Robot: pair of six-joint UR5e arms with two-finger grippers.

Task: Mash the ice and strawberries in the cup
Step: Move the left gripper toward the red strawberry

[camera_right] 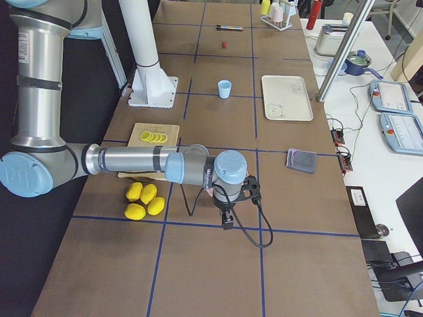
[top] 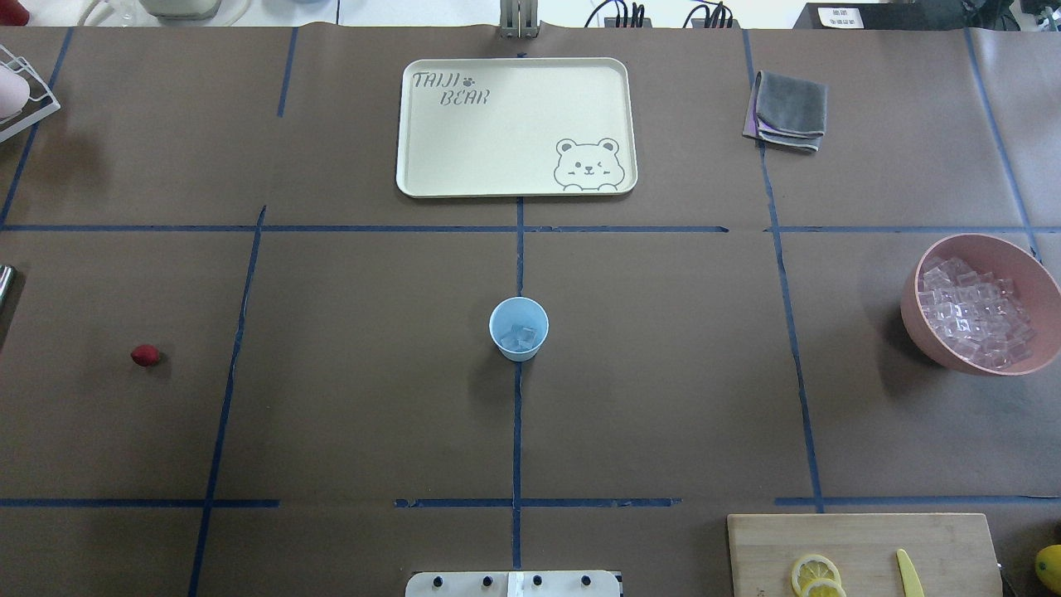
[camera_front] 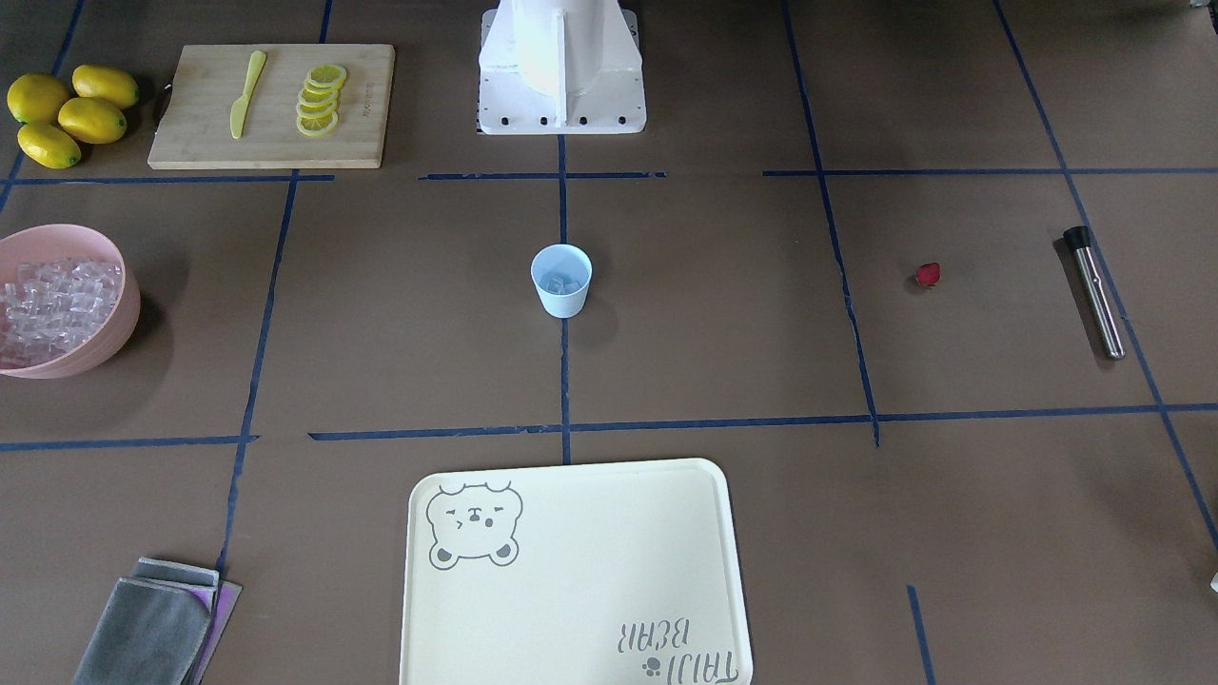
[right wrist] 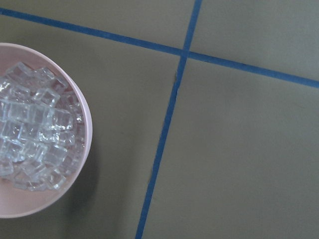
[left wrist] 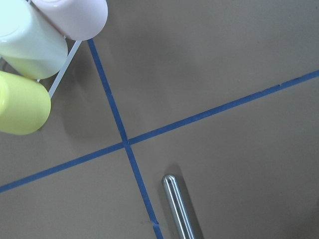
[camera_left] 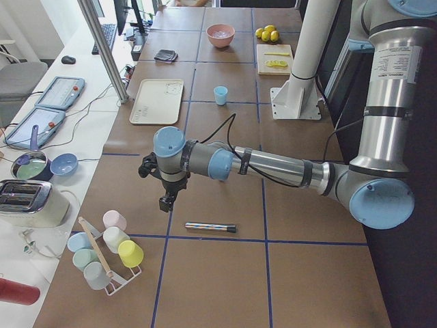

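Two robot arms hang at opposite table ends; a cup [top: 519, 328] of ice [top: 522, 337] waits at the centre.

The left claw [camera_left: 167, 198] hovers over the left end, near a muddler [camera_left: 210, 226]; the right claw [camera_right: 227, 221] hovers near the right end by a bowl [top: 916, 327]; both grips are wide open. The cup holds a few cubes. The strawberry [top: 145, 356] lies bare toward the left edge, well apart from it. Likely risks: the strawberry rolls or squashes when pinched; the light cup tips under mashing, spilling ice.
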